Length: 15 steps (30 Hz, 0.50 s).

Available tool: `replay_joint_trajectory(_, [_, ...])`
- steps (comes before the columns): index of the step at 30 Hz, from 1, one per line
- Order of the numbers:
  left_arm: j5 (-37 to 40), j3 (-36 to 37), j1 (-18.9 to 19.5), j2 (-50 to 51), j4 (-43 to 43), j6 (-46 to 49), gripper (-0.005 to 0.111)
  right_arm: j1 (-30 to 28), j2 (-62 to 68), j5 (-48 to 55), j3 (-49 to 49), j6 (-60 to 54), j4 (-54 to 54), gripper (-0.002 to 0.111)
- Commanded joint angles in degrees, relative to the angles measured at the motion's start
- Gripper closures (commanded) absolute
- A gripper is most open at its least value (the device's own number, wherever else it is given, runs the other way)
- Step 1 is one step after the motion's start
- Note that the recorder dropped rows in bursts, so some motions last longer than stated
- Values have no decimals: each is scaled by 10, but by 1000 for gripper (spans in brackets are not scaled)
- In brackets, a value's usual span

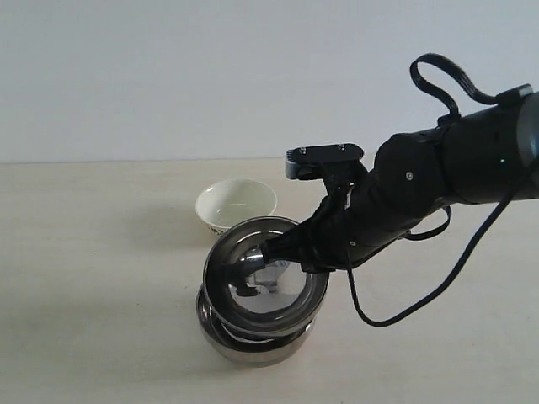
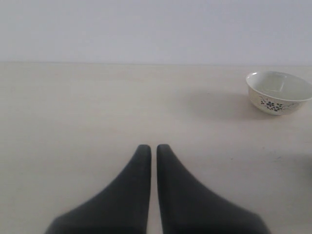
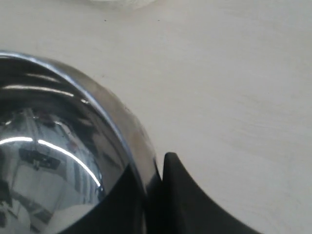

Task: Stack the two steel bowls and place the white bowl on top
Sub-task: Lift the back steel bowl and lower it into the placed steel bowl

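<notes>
One steel bowl (image 1: 253,343) rests on the table at the front centre. My right gripper (image 1: 280,249) is shut on the rim of the other steel bowl (image 1: 253,290), holding it tilted just above and partly inside the lower one. In the right wrist view one finger sits inside the held steel bowl (image 3: 58,146) and one outside, pinching the rim at my right gripper (image 3: 153,165). The white bowl (image 1: 236,204) stands upright behind the steel bowls; the white bowl (image 2: 279,91) shows its dark floral mark in the left wrist view. My left gripper (image 2: 153,148) is shut on nothing, well above bare table.
The pale tabletop (image 1: 93,252) stretches left of the bowls, with a plain wall behind. The right arm's black cable (image 1: 396,316) loops down beside the stack on the right.
</notes>
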Motion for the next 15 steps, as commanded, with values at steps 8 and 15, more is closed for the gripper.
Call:
replay_joint_trajectory(8, [-4, 2, -3, -2, 0, -3, 103, 22, 27, -34, -1, -10, 4, 108])
replay_joint_trajectory(15, [-4, 2, -3, -2, 0, -3, 103, 22, 46, -39, -1, -17, 4, 108])
